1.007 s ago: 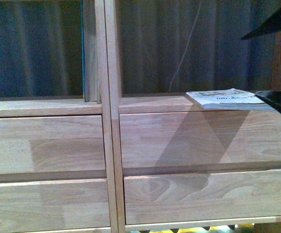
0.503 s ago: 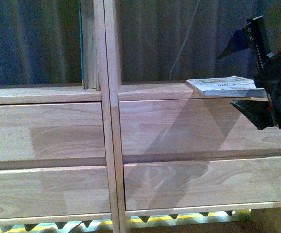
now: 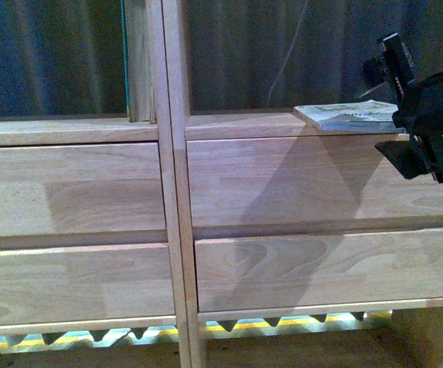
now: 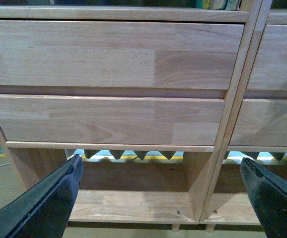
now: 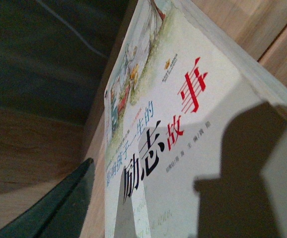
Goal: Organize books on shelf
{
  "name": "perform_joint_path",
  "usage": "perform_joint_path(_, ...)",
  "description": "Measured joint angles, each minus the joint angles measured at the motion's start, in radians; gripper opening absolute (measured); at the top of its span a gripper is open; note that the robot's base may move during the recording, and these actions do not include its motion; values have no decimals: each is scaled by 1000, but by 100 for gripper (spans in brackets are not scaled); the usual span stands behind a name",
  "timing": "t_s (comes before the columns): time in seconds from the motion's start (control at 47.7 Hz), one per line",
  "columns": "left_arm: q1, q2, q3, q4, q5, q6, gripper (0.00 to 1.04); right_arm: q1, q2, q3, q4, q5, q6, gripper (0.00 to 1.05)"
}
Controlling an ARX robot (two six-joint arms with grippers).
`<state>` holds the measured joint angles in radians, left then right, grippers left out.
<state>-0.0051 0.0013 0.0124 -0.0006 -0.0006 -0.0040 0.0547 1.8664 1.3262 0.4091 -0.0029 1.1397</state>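
Note:
The light wooden shelf [image 3: 283, 184] fills the front view, its vertical divider [image 3: 172, 153] left of centre. A thin white book [image 3: 342, 115] lies flat on the right column's upper board. My right gripper [image 3: 381, 110] is open at the book's right end, one finger above it and one below the board's edge. In the right wrist view the book's white cover [image 5: 183, 124] with black and red characters is very close, beside one dark finger [image 5: 59, 203]. A teal-edged book [image 3: 126, 61] stands against the divider. My left gripper [image 4: 161, 198] is open before the lower shelf [image 4: 108, 114].
Dark curtain and a hanging white cable [image 3: 287, 61] show behind the upper openings. Below the shelf's bottom plank a yellow floor line [image 3: 283, 323] shows. Short peg legs [image 4: 176, 228] stand under the lowest board [image 4: 128, 206].
The right gripper has come in from the right edge to the white book's end, jaws apart. The shelf has shifted upward in the front view, baring the floor strip below.

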Motion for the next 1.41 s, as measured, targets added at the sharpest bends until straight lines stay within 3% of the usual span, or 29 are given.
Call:
perform_joint_path(0.168,0,0,0,0,0,0,98,0,7,7,9,-2,-11,53)
perform_joint_path(0.294,157,157,45,9,373,-16,98,0,10,0,47,-26,-3,27)
perform_joint_path(0.378,235,319,147,107,508,-34,98,0,-1,-34,95,-56,27,10)
perform_joint_path(0.42,267,408,220,149,560,-65,98,1,-24,-59,122,-75,34,7)
perform_joint_path(0.629,294,732,467,329,666,-264,98,28,-154,-164,212,-172,42,7)
perform_joint_path(0.797,246,948,645,427,797,-489,98,81,-267,-218,283,-257,7,7)
perform_joint_path(0.944,187,1094,751,622,914,-786,98,133,-331,-234,342,-327,-76,7)
perform_joint_path(1.049,108,1197,822,849,911,-1062,98,177,-360,-236,354,-375,-169,7)
perform_joint_path(1.112,59,1222,849,905,896,-1154,98,190,-364,-237,355,-385,-197,7)
perform_joint_path(1.238,-59,1246,882,929,865,-1227,98,196,-378,-260,385,-393,-193,7)
perform_joint_path(1.406,-124,1263,882,946,845,-1249,98,222,-419,-285,398,-402,-187,7)
